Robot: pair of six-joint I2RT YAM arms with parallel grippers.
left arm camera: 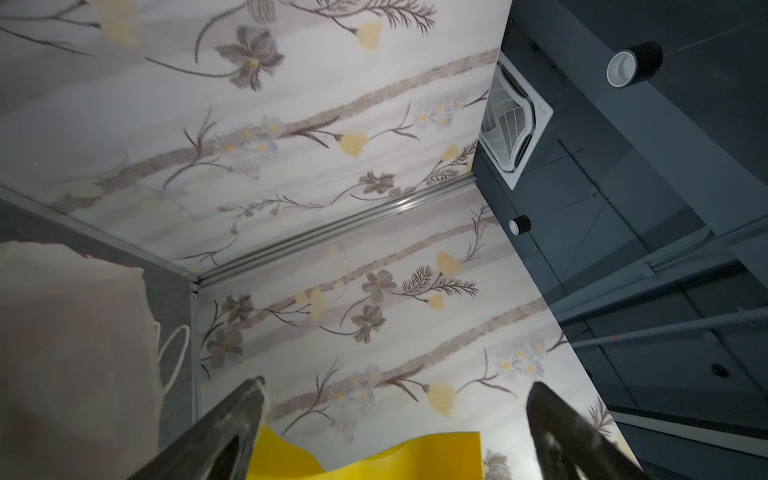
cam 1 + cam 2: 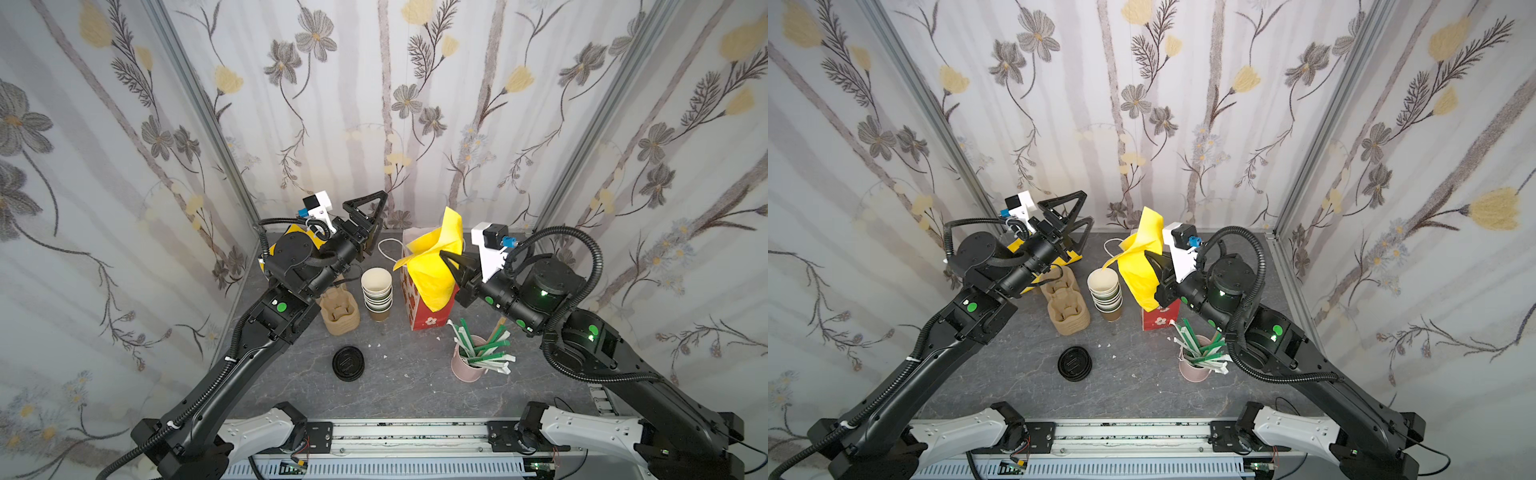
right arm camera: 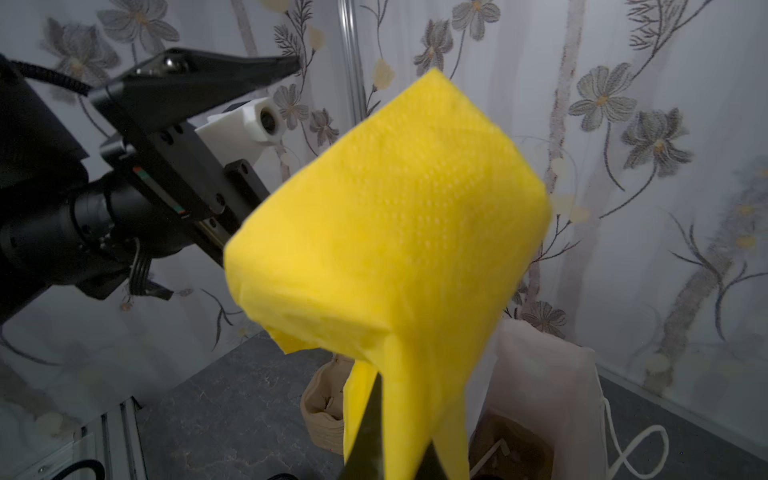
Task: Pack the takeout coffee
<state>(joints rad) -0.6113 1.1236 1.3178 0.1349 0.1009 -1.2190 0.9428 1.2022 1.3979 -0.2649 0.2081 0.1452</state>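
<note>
Near bag mouth (image 3: 515,432), wrist-view only: right tool (image 2: 444,254) tight on yellow napkin (image 3: 395,216); left tool (image 1: 397,382) wide.

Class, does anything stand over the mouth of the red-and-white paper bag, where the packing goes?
Yes: the yellow paper napkin, pinched in the shut right gripper, hangs over the mouth of the red-and-white paper bag. No lidded coffee cup shows in any view.

The right pincer (image 2: 446,255) pinches a yellow napkin (image 2: 430,270) over the paper bag (image 2: 419,313); left pincer (image 2: 380,208) gapes.
</note>
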